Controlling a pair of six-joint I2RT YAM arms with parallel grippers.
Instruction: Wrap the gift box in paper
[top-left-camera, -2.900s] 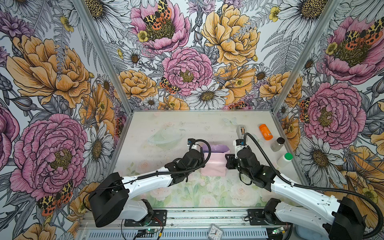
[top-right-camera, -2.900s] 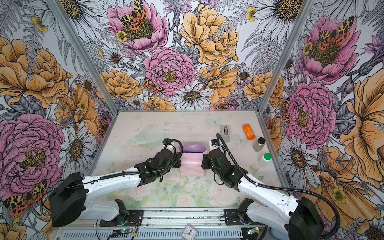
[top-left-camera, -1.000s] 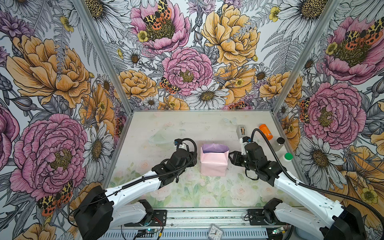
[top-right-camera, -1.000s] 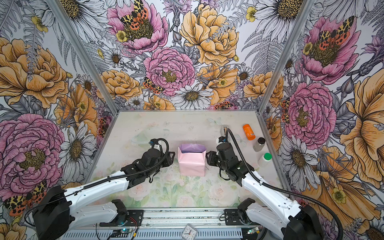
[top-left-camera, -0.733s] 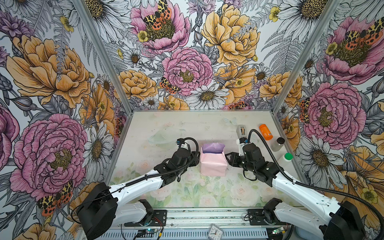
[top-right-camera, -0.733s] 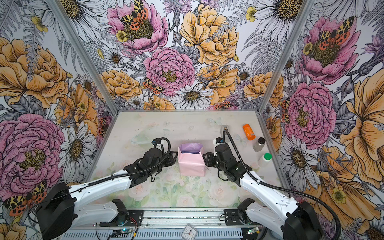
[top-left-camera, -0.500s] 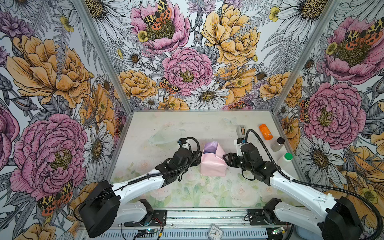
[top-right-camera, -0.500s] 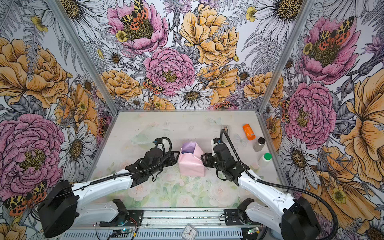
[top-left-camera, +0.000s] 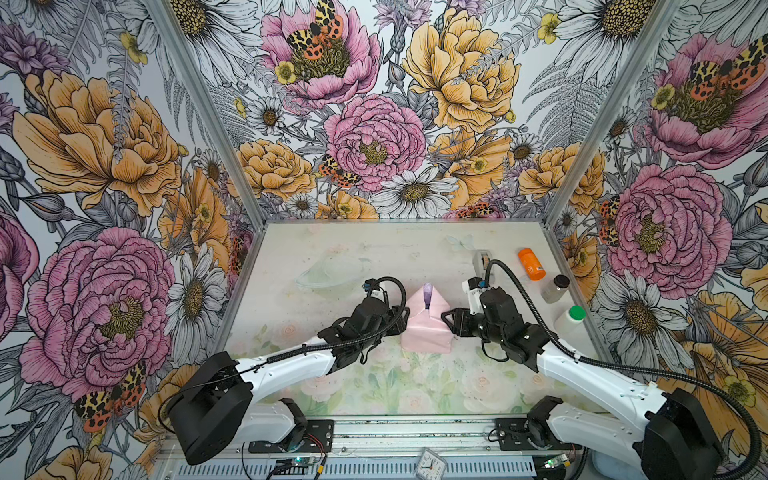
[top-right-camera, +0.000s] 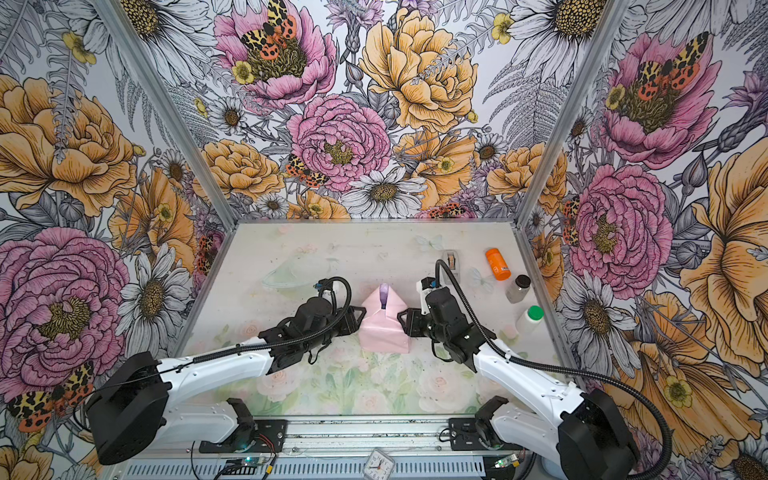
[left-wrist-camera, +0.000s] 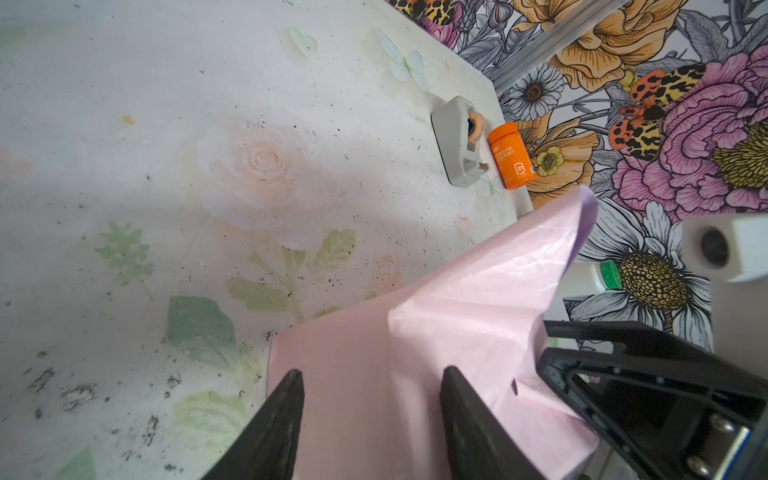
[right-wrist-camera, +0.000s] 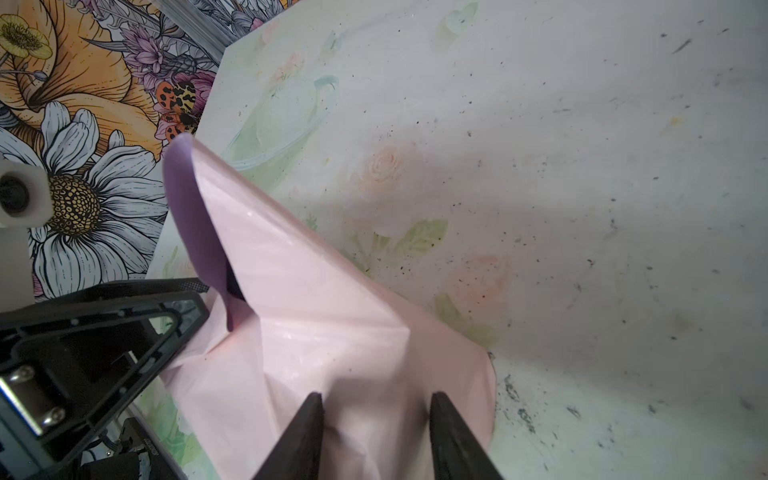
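Spanning the booth floor, pale floral-print table (top-left-camera: 374, 257). Tented at centre, creased thin paper sheet (top-left-camera: 426, 332), pink outside, lilac at the peak, gift box hidden inside. Touching its 9 o'clock side, black left gripper (top-left-camera: 401, 321), jaws apart; at 3 o'clock, black right gripper (top-left-camera: 446, 322), jaws apart. Near 2 o'clock, grey tape dispenser (top-left-camera: 482, 262).

We see three walls (top-left-camera: 374, 124) covered with big printed flowers and moths (pink, orange, white), joined by metal corner posts (top-left-camera: 208, 112). The tabletop (top-left-camera: 395, 249) is pale, with faded roses, speckled with dark marks.
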